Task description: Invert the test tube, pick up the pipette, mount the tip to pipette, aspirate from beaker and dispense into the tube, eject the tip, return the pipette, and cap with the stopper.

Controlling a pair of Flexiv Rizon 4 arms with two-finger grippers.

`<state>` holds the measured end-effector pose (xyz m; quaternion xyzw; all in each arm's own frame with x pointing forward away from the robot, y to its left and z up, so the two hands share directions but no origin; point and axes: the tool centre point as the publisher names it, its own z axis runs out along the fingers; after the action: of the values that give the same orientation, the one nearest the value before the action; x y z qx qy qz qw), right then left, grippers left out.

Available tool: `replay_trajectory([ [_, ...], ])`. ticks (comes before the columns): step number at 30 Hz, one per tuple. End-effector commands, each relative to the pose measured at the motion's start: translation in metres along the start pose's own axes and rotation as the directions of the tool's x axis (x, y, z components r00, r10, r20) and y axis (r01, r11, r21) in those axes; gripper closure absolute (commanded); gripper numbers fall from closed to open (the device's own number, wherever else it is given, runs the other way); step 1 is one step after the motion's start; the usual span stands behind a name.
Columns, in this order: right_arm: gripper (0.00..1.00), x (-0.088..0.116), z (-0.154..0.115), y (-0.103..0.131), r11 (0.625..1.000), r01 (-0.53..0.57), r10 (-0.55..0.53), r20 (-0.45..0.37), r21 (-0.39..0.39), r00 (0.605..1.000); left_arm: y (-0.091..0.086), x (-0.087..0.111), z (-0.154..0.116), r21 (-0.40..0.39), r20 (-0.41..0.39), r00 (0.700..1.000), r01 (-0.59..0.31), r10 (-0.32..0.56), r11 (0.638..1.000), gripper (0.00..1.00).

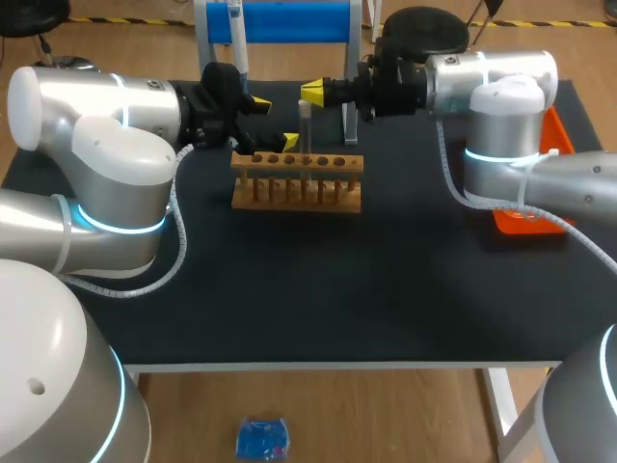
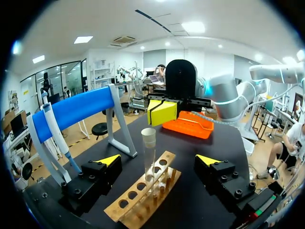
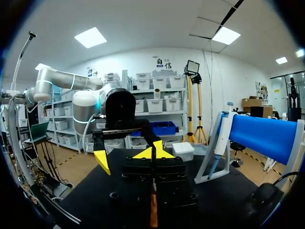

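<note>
A clear test tube (image 1: pixel 306 127) (image 2: pixel 148 151) stands upright in a middle hole of the wooden rack (image 1: pixel 297 183) (image 2: pixel 143 193). My left gripper (image 1: pixel 275 122) (image 2: pixel 158 160) is open, with one finger on each side of the tube and apart from it. My right gripper (image 1: pixel 313 94) (image 2: pixel 162 112) (image 3: pixel 152 153) is just above the tube's top, its yellow tips pressed together with nothing seen between them. The white pipette (image 1: pixel 238 39) (image 2: pixel 57 138) (image 3: pixel 220 138) hangs on the blue stand (image 1: pixel 289 21) (image 2: pixel 76 109) (image 3: pixel 267 133) at the back.
An orange tray (image 1: pixel 554 145) (image 2: pixel 188 126) lies at the right side of the table, partly hidden by my right arm. The black tabletop (image 1: pixel 337 280) in front of the rack is bare.
</note>
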<state>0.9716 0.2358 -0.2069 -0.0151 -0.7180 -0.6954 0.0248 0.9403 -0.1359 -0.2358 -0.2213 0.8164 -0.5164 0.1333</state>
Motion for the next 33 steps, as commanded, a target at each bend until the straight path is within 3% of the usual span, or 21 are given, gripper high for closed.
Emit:
replay_trajectory([
  [1,1.0,-0.005,0.002,-0.003,1.0,-0.001,0.002,-0.006,0.002,1.0,0.001,0.0,0.001,0.003,-0.001,1.0,0.0,0.0,1.0,0.0],
  [33,1.0,-0.01,0.004,-0.03,0.998,-0.058,0.058,-0.01,0.002,0.998,0.001,0.0,0.001,0.003,-0.001,1.0,0.0,0.0,1.0,0.0],
])
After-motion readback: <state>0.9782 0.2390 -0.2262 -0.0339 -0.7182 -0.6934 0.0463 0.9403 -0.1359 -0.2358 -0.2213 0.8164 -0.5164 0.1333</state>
